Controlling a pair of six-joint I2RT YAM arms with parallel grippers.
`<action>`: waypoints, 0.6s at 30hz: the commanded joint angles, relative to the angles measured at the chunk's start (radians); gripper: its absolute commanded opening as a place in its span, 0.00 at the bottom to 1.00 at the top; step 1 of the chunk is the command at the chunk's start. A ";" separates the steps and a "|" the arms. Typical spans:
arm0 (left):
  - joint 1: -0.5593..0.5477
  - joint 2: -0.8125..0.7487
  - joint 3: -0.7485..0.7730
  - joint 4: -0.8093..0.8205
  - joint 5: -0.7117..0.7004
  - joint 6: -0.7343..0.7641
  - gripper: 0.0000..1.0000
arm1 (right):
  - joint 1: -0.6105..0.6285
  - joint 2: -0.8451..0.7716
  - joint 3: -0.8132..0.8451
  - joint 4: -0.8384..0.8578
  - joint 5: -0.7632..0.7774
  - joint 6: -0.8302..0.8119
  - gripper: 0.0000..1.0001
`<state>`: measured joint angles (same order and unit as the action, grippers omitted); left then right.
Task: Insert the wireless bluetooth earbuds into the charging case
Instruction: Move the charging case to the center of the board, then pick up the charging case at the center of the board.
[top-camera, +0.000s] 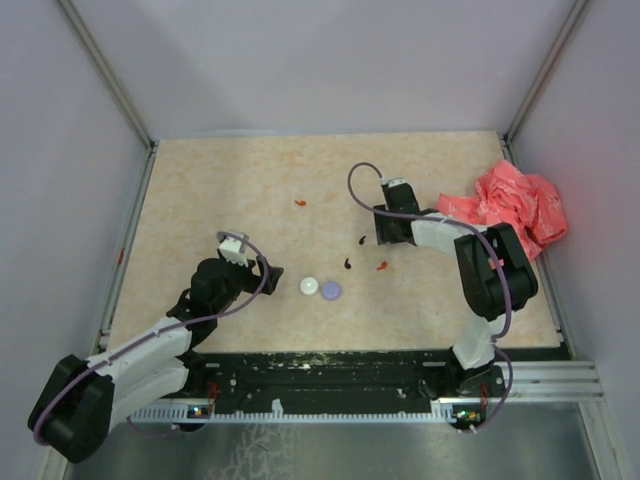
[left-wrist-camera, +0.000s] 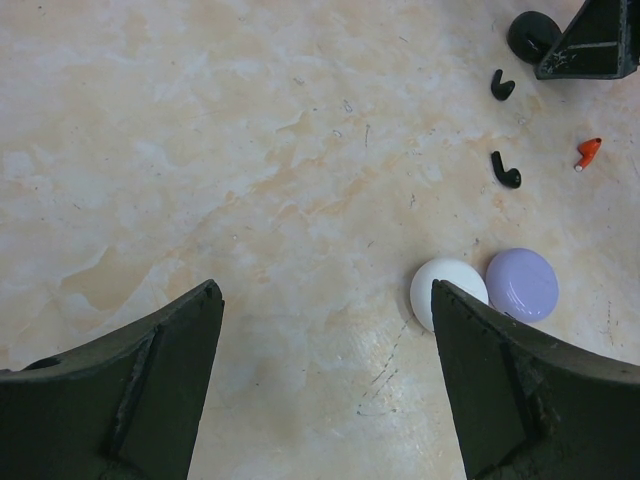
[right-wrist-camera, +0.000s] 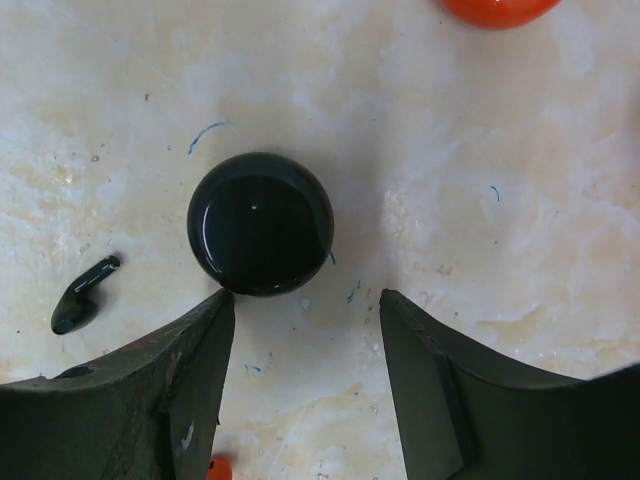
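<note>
Top view: the beige marbled desk (top-camera: 200, 190) carries loose earbuds and round cases; the far red earbud (top-camera: 300, 202) lies alone toward the far side, well apart from the rest; the far black earbud (top-camera: 361, 239), near black earbud (top-camera: 347, 264) and near red earbud (top-camera: 381, 266) lie close together around mid-desk, none of them in a case; the white round case (top-camera: 309, 286) and lilac round case (top-camera: 331, 290) sit side by side just near of them; the left hand (top-camera: 268, 278) hangs just left of the white case; the right hand (top-camera: 382, 238) is down at the desk just right of the far black earbud; a crumpled red bag (top-camera: 512, 200) lies at the far right edge. Left wrist view: the left hand is released, fingers (left-wrist-camera: 150, 380) spread wide with only bare desk between them; the white and lilac cases touch, or nearly so, by one fingertip; both black earbuds and the near red earbud lie beyond. Right wrist view: the right hand is released, nothing between its fingers (right-wrist-camera: 470, 400); a closed glossy black round case (right-wrist-camera: 261, 223) sits just beyond one fingertip, contact not determinable; a black earbud lies on the desk beside it; a red round case (right-wrist-camera: 497, 8) is cut off by the frame edge.
</note>
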<state>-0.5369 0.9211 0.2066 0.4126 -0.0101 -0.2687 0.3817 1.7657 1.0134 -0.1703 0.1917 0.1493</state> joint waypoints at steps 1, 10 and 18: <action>-0.001 0.005 -0.007 0.038 0.012 -0.007 0.88 | -0.010 -0.062 -0.013 0.059 -0.106 -0.034 0.60; -0.001 0.009 -0.005 0.038 0.014 -0.001 0.88 | -0.015 0.021 0.048 0.063 -0.148 -0.120 0.64; 0.000 0.020 -0.002 0.041 0.016 -0.002 0.88 | -0.015 0.076 0.087 0.064 -0.149 -0.119 0.61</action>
<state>-0.5369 0.9371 0.2066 0.4248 -0.0063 -0.2687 0.3653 1.8114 1.0546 -0.1333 0.0540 0.0414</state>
